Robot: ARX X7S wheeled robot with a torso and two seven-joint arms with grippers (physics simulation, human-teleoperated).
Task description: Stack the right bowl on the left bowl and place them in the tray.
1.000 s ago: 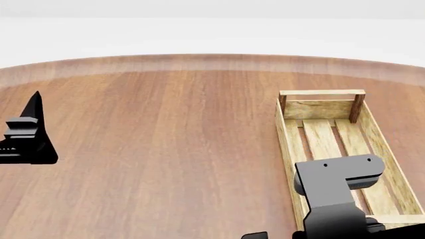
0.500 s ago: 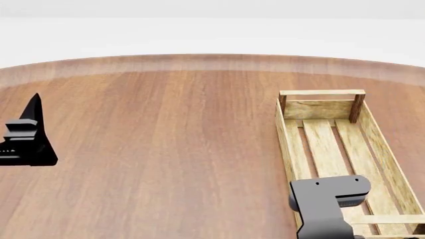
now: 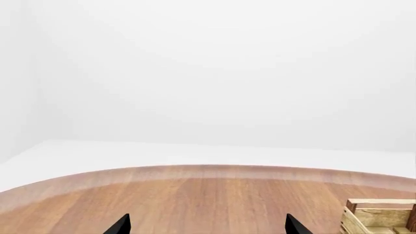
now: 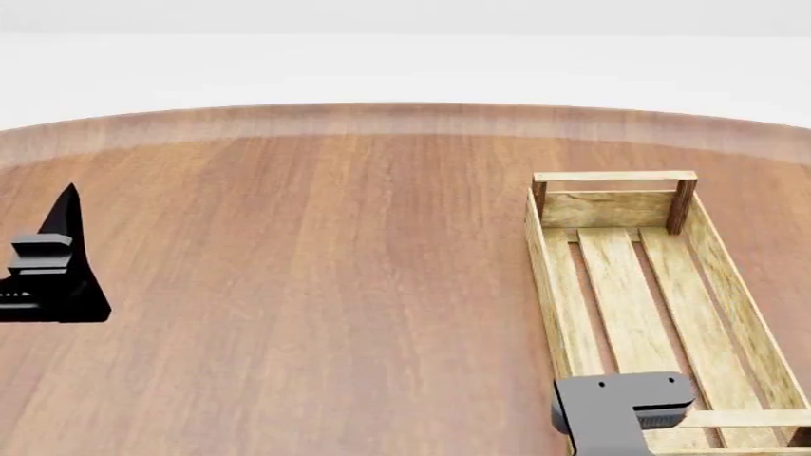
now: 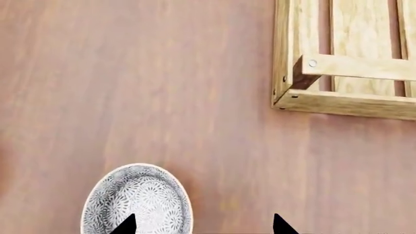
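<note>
While the round wooden table [image 4: 317, 285] lay mostly bare, the slatted tray [image 4: 548, 275] sat empty at its right side, ready to take the stack. A patterned bowl [image 5: 140, 200] rested on the table near the tray's corner, just under the right gripper [image 5: 202, 226], fingers spread and empty, likely poised to grasp. The left gripper [image 3: 206, 226] hovered spread over bare wood.

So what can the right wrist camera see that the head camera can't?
Only the right wrist view shows a patterned grey bowl on the table, apart from the tray, with the right pincer just above it, tips spread. Only the head view shows the tray's far end, all its empty slatted floor, and the left pincer off to the side. Both show the wooden tray and the brown table.
</note>
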